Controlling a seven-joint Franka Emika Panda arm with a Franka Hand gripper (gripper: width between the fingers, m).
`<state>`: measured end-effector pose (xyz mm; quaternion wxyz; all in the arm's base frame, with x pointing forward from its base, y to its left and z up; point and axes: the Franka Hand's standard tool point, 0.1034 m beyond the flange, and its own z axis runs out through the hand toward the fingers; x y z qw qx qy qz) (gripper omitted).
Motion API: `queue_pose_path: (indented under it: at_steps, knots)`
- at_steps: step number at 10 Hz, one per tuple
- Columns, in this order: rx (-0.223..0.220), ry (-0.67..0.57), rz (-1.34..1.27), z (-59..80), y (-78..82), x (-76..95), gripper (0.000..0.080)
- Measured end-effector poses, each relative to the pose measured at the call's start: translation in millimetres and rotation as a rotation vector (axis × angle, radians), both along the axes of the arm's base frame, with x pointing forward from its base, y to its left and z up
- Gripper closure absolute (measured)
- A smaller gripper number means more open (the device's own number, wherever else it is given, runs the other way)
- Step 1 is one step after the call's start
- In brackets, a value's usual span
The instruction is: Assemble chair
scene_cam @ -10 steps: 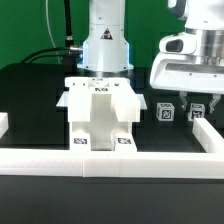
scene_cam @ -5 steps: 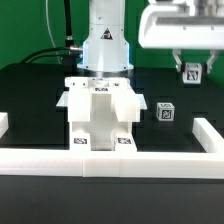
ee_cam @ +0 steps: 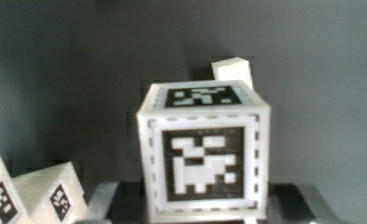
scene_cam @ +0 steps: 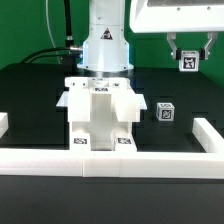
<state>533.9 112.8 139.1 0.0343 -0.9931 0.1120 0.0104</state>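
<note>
The partly built chair [scene_cam: 100, 112], white panels with tag markers on its front feet, stands in the middle of the black table. My gripper [scene_cam: 186, 62] hangs high at the exterior view's right, shut on a small tagged white block [scene_cam: 186, 63] lifted well off the table. In the wrist view that block [ee_cam: 205, 150] fills the middle, tags on two faces, its lower end pinched between the fingers [ee_cam: 119, 196]. A second tagged block [scene_cam: 165, 112] rests on the table just to the right of the chair. A corner of the chair [ee_cam: 29, 190] shows beside the held block.
A low white border wall [scene_cam: 110, 160] runs along the table's front and turns up at both sides [scene_cam: 205, 130]. The robot's base [scene_cam: 105, 45] stands behind the chair. Another small white piece [ee_cam: 233, 70] shows beyond the held block in the wrist view.
My gripper has risen from table height at the right with the small block in it. The block that stood beside the remaining one is now in the air. The chair has not moved.
</note>
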Motion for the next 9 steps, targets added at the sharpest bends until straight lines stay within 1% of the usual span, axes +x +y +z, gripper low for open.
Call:
queue_pose_path:
  at_steps: [1,2,3,4,5,7,9]
  knots:
    - [-0.001,-0.023,0.064,-0.1,-8.5,5.0,0.0515]
    - [0.016,-0.024,0.136,9.3,-28.1,16.6,0.0515]
    - [0.009,-0.059,0.18,18.3,-46.2,36.7,0.0515]
    - [0.004,-0.063,0.193,25.0,-55.9,48.0,0.0515]
    - [-0.008,-0.074,0.215,34.7,-64.4,61.3,0.0515]
    - [-0.009,-0.073,0.213,29.5,-62.1,57.8,0.0515]
    - [-0.012,-0.073,0.217,28.5,-64.9,58.1,0.0515]
